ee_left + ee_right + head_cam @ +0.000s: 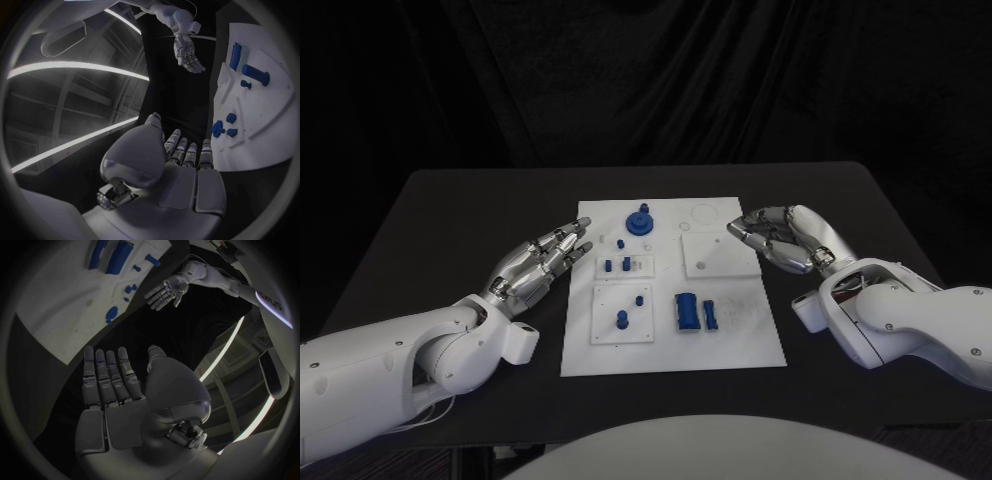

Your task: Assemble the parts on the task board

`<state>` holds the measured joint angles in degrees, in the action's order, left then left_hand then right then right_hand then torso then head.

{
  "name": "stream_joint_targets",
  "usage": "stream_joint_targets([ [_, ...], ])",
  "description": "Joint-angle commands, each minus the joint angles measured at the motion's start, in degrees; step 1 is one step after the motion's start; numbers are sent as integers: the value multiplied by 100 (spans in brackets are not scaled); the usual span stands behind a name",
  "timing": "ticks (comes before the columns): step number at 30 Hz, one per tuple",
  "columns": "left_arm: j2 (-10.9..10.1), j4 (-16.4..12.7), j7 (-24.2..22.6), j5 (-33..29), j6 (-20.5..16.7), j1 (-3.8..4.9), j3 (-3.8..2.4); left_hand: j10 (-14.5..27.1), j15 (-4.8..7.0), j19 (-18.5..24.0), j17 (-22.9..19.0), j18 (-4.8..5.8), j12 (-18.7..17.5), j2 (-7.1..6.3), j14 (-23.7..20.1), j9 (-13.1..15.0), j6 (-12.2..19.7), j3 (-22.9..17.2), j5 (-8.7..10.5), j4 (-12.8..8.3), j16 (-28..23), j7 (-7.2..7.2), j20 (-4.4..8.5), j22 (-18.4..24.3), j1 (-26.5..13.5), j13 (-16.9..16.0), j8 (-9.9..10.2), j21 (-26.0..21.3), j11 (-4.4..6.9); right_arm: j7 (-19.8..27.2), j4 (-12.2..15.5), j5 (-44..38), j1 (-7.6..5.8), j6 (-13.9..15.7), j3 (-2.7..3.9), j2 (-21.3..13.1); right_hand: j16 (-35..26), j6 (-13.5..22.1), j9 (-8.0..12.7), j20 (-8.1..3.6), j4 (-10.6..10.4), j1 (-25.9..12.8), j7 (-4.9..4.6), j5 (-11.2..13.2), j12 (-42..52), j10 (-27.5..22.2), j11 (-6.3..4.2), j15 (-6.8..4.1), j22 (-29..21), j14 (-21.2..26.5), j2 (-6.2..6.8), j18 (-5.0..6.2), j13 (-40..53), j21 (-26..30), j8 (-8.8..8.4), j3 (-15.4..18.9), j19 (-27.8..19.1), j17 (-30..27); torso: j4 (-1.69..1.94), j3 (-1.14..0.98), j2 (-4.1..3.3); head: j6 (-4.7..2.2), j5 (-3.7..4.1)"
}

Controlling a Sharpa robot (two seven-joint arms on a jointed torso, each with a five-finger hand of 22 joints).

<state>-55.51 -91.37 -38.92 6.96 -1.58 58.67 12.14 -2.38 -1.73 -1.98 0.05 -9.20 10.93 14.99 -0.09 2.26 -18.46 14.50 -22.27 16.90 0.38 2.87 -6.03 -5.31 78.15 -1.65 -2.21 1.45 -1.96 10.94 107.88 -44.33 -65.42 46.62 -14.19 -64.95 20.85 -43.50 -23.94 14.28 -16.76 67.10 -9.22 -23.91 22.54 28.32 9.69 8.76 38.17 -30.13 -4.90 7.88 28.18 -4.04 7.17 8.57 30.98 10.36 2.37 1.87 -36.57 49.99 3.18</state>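
Head view: task board (733, 330) between left robot hand (545, 262) and right robot hand (783, 238); left spread, right half-curled and opening, both empty.

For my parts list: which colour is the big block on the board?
Blue. The block shows best in the head view, on the white board.

black table (459, 215), dark curtain (646, 80) behind

task board (733, 345) centre open from above | blue parts (692, 310) upright | hands flank edges
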Motion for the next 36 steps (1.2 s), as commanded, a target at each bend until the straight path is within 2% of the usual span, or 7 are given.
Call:
stream_joint_targets([
  [1,81,30,-546,97,-114,36,-7,3,57,-3,-5,72,-136,56,9,-39,280,173,487,-4,-38,-54,48,18,-298,19,41,-10,30,1582,-175,1603,-21,-499,-2,75,-959,645,423,117,0,-237,213,344,-444,-848,-195,-137,-1539,1409,-90,-198,-509,179,-340,200,-1578,-538,-5,3,46,1,-55],
  [11,268,197,-678,105,-105,34,-6,199,36,32,-5,67,-706,114,9,-103,983,395,1321,-18,-38,-670,21,129,-708,90,102,-35,508,2272,-537,2418,154,-1421,-4,203,-1910,2840,1941,114,-2,-454,1501,925,-1110,-2563,-797,-415,-3557,2882,-133,-183,-2156,362,-532,585,-3001,-970,-113,3,397,1,-229],
  [17,294,237,-707,106,-141,25,-5,234,-8,99,-5,90,-862,111,9,-129,1212,432,1492,-17,-38,-907,-9,277,-806,116,128,-76,421,2410,-635,2488,219,-1572,-5,259,-1968,2816,2031,105,-5,-432,1474,922,-1179,-2655,-892,-461,-3594,2935,-123,-92,-2338,365,-529,565,-3015,-991,-174,-58,532,1,-279],
  [18,284,239,0,73,-86,22,-1,238,173,198,-5,304,-1093,-380,9,-226,1368,-151,1697,-517,-38,-723,166,531,-2876,165,221,-145,196,2019,-617,2202,188,-1210,-5,250,-2085,3334,2394,-386,530,-2365,922,1385,-1515,-2832,-969,-876,-3817,3013,44,-382,-2818,404,-717,117,-3098,-1036,-127,-8,409,-1,-268],
  [23,324,234,46,34,-295,29,-62,238,173,198,-5,366,-1093,-561,9,-226,1846,-351,1795,-717,-38,-287,603,531,-3732,165,221,-145,196,2006,-727,2412,220,-1119,129,417,-2085,4350,2394,-1428,1233,-5087,922,2391,-2254,-2832,-969,-876,-3817,3013,490,-788,-2818,404,-717,-857,-3098,-1036,-135,-20,418,-106,-271],
  [34,635,196,402,-266,-1919,78,-534,238,173,198,-5,493,-1093,-914,9,-226,1846,-745,2227,-1110,-38,-287,603,531,-5276,165,221,-145,196,1919,-1498,3874,441,-490,1062,1581,-2085,4350,2394,-1428,1676,-6710,922,2391,-2254,-2832,-969,-876,-3817,3013,490,-788,-2818,404,-717,-857,-3098,-1036,-192,-113,486,-917,-297],
  [36,707,187,484,-335,-2297,89,-644,238,173,198,-5,920,-1093,-956,9,-226,1846,-788,2227,-1151,-38,-287,603,531,-5454,165,221,-145,196,1906,-1609,4085,473,-400,1197,1749,-2085,4350,2394,-1428,1676,-6710,922,2391,-2254,-2832,-969,-876,-3817,3013,490,-788,-2818,404,-717,-857,-3098,-1036,-204,-132,500,-1083,-303],
])
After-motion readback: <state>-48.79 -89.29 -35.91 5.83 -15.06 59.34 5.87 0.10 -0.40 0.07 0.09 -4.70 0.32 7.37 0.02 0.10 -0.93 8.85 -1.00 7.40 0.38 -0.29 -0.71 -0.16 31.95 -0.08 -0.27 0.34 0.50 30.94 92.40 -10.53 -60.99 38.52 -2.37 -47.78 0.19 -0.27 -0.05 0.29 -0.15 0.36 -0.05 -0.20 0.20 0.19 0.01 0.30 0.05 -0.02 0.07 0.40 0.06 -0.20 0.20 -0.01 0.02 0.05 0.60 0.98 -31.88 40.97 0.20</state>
